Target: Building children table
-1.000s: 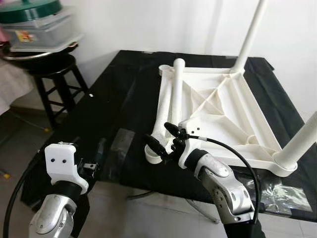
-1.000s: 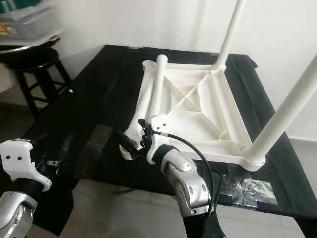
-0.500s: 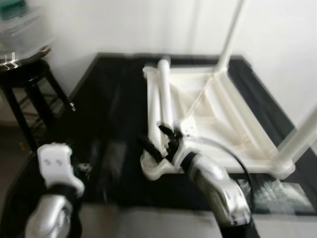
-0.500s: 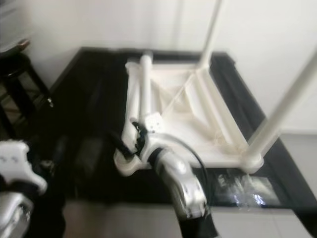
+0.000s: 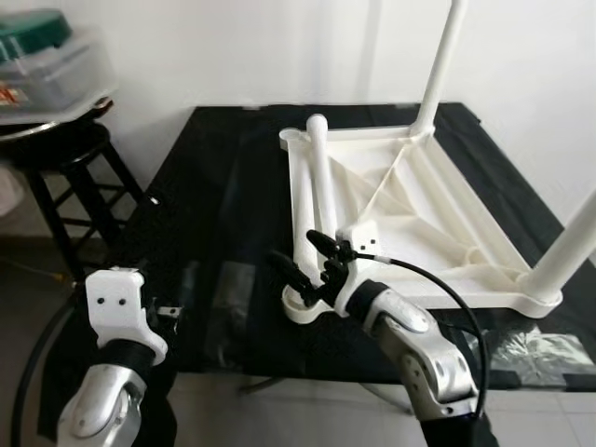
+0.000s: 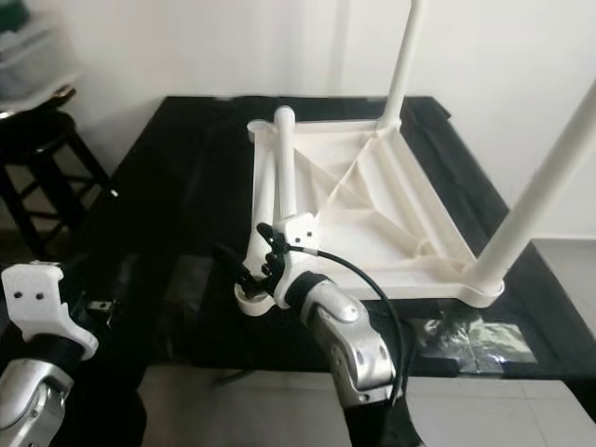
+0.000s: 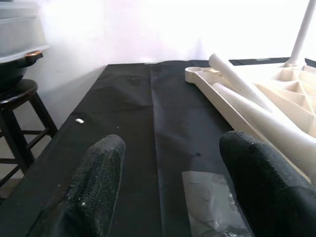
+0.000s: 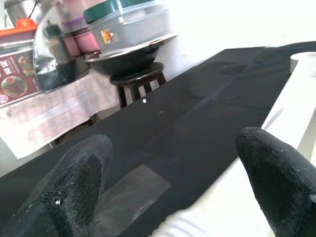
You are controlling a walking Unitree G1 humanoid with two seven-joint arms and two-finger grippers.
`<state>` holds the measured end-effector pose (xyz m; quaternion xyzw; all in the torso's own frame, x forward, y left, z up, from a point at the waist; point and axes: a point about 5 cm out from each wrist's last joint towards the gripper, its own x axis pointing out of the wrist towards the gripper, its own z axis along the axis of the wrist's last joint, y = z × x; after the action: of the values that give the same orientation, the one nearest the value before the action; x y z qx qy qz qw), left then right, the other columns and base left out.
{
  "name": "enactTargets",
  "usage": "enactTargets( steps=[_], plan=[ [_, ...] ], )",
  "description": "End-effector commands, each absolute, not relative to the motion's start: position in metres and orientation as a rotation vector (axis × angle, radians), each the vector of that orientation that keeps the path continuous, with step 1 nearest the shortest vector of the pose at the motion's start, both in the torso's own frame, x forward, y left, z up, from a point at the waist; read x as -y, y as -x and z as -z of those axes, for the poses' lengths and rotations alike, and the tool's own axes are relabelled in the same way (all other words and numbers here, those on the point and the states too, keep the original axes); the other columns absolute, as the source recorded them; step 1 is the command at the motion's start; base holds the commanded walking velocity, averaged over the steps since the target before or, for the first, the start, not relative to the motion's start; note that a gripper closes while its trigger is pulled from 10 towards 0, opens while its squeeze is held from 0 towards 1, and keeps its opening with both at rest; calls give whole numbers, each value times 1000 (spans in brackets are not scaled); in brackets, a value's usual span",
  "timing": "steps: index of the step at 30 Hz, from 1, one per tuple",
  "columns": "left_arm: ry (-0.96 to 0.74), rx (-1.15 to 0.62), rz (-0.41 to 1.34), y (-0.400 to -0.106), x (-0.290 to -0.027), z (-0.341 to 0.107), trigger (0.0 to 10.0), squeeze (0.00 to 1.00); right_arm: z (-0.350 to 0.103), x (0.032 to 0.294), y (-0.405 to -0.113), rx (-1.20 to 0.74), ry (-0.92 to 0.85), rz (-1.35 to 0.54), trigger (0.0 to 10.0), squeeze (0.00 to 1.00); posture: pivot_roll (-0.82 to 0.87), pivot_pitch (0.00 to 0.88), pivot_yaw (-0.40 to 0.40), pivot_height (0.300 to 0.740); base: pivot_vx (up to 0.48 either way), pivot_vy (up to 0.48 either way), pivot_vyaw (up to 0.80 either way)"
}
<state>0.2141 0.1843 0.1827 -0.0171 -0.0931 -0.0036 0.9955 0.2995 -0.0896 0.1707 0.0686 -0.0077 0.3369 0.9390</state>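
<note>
Black cloth (image 5: 223, 186) covers the work surface, and on it lies the white children's table top (image 5: 410, 219), upside down with its ribbed underside showing. Two white legs stand upright in its sockets: one at the far corner (image 5: 441, 65), one at the near right corner (image 5: 570, 250). Two loose legs lie side by side along the top's left edge, their far ends resting near the empty far-left socket (image 5: 292, 139) and their near ends toward the near-left corner socket (image 5: 303, 305).

The right arm (image 5: 419, 345) reaches forward and bends inward across the near edge of the cloth, wrist cocked toward the left, a black cable looping over it. Its right gripper (image 5: 305, 259) sits at the near ends of the loose legs with the two black fingers spread wide, one finger (image 5: 291, 268) out to the left of the legs; in the right wrist view white plastic lies between the fingertips (image 8: 276, 177), though whether either pad touches it is hard to say.

The left arm (image 5: 102, 400) is held low at the near left, over the cloth's edge, its white wrist housing facing up. The left gripper (image 7: 170, 182) is open wide and holds nothing.

A black stool (image 5: 70, 163) stands at far left, bearing a dark bowl topped by a clear lidded container (image 5: 51, 65). Patches of clear tape (image 5: 228, 279) lie on the cloth.
</note>
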Motion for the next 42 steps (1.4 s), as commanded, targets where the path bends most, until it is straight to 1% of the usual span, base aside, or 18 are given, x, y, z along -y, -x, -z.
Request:
enactTargets(
  steps=[1, 12, 14, 16, 17, 18, 19, 21, 22, 28, 29, 30, 33, 38, 39, 40, 41, 42],
  plan=[
    [20, 163, -9, -213, -188, -180, 10000, 0, -172, 82, -297, 31, -157, -719, 10000, 0, 19, 81, 33, 740, 0, 480, 0],
    [-1, 181, 4, -210, -185, -183, 10000, 0, -180, 86, -298, 69, -152, -709, 10000, 0, 14, 75, 32, 740, 0, 87, 0],
    [-8, 182, 15, -210, -184, -183, 10000, 0, -191, 94, -307, 138, -60, -658, 10000, 0, 15, 73, 29, 740, 0, 0, 0],
    [-8, 182, 16, -210, -184, -184, 10000, 0, -191, 94, -307, 140, -56, -657, 10000, 0, 15, 73, 29, 740, 0, 0, 0],
    [-7, 183, 24, -210, -183, -184, 10000, 0, -195, 101, -312, 156, 53, -637, 10000, 0, 13, 75, 23, 740, 0, 0, 0],
    [-7, 183, 24, -210, -183, -184, 10000, 0, -195, 101, -312, 156, 53, -637, 10000, 0, 13, 75, 23, 740, 0, 0, 0],
    [-7, 184, 30, -211, -183, -184, 10000, 0, -198, 106, -315, 169, 134, -621, 10000, 0, 13, 75, 23, 740, 0, 0, 0],
    [1, 187, 45, -211, -181, -185, 10000, 0, -198, 123, -319, 151, 454, -622, 10000, 0, 11, 77, 18, 740, 0, 0, 0],
    [4, 188, 48, -211, -181, -185, 10000, 0, -197, 126, -318, 138, 517, -642, 10000, 0, 11, 77, 18, 740, 0, 0, 0],
    [11, 189, 58, -210, -180, -185, 10000, 0, -198, 133, -311, 109, 577, -729, 10000, 0, 9, 82, 11, 740, 0, 0, 0],
    [19, 185, 81, -210, -178, -184, 10000, 0, -202, 142, -304, 75, 663, -810, 10000, 0, 3, 85, 10, 740, 0, 0, 0],
    [19, 182, 95, -210, -177, -184, 10000, 0, -205, 146, -300, 59, 678, -846, 10000, 1000, 1, 87, 10, 740, 0, 0, 0],
    [19, 177, 116, -210, -176, -183, 10000, 0, -208, 154, -289, 13, 725, -948, 10000, 1000, -7, 87, 12, 740, 0, 0, 0],
    [23, 177, 120, -210, -176, -183, 10000, 0, -206, 159, -285, -23, 780, -971, 10000, 1000, -9, 88, 11, 740, 0, 0, 0],
    [24, 177, 123, -211, -176, -183, 10000, 0, -203, 163, -285, -45, 824, -971, 10000, 588, -10, 87, 11, 740, 0, 0, 0],
    [24, 177, 123, -211, -176, -183, 10000, 0, -203, 163, -285, -45, 824, -971, 10000, 588, -10, 87, 11, 740, 0, 0, 0],
    [25, 177, 125, -211, -175, -183, 10000, 0, -200, 165, -285, -70, 847, -974, 10000, 63, -9, 87, 10, 740, 0, 0, 0],
    [25, 176, 127, -211, -175, -183, 10000, 0, -197, 166, -286, -97, 858, -971, 10000, 0, -9, 87, 10, 740, 0, 0, 0]
  ],
)
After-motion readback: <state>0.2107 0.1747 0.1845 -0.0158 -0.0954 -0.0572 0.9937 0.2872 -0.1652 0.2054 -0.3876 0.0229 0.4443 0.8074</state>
